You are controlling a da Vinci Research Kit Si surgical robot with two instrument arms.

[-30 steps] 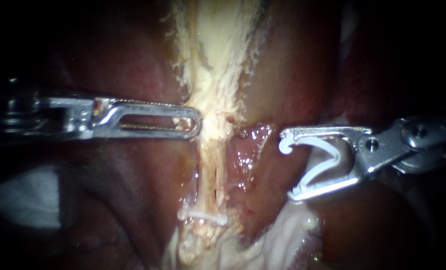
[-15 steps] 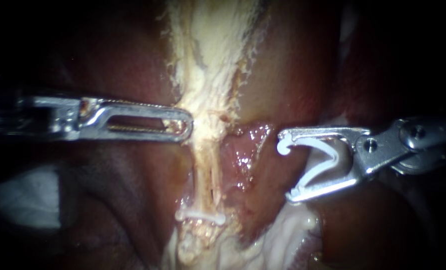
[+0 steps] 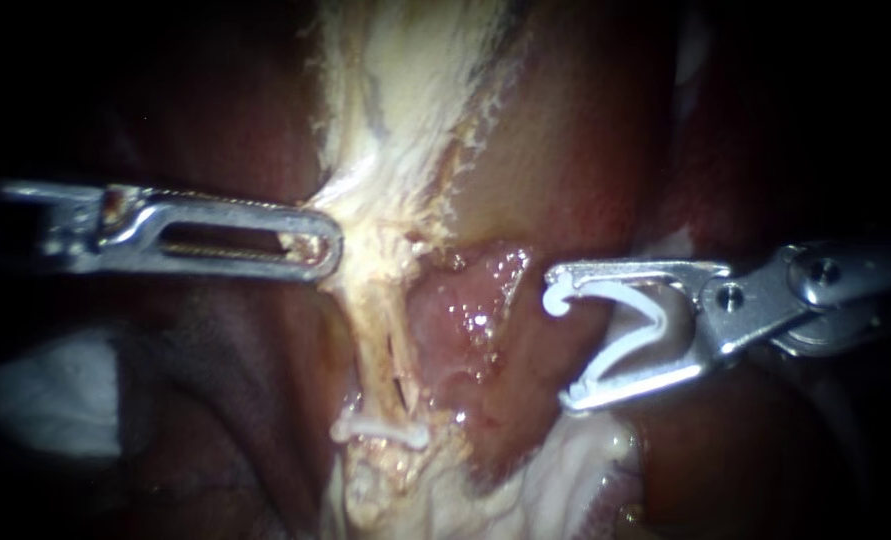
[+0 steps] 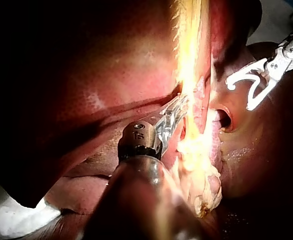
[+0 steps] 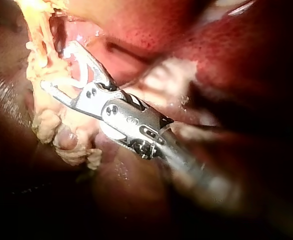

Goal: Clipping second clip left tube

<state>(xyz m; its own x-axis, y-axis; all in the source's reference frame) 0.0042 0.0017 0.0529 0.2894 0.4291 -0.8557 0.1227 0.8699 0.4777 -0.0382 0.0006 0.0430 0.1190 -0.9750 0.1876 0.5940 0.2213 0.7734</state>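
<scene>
A pale stringy tube (image 3: 373, 340) runs down the middle of the endoscope view, with one white clip (image 3: 380, 431) across its lower end. My left instrument (image 3: 315, 246) is shut on the pale tissue above the tube and holds it stretched to the left. It shows in its wrist view (image 4: 179, 107) against the same strand. To the right, my right instrument (image 3: 563, 343) stands apart from the tube. Its wide jaws carry an open white clip (image 3: 625, 320), which touches both of them. In the right wrist view the right instrument (image 5: 61, 67) lies close beside the strand (image 5: 39, 55).
Dark red liver (image 3: 215, 420) lies around the site, and wet pink tissue (image 3: 465, 310) sits between the tube and my right instrument. White gauze (image 3: 55, 395) lies at the lower left. Pale fatty tissue (image 3: 555, 480) lies under the right instrument.
My left instrument has drawn back to the left, pulling the pale tissue and the clipped tube with it. The right instrument has crept slightly left, its clip still open.
</scene>
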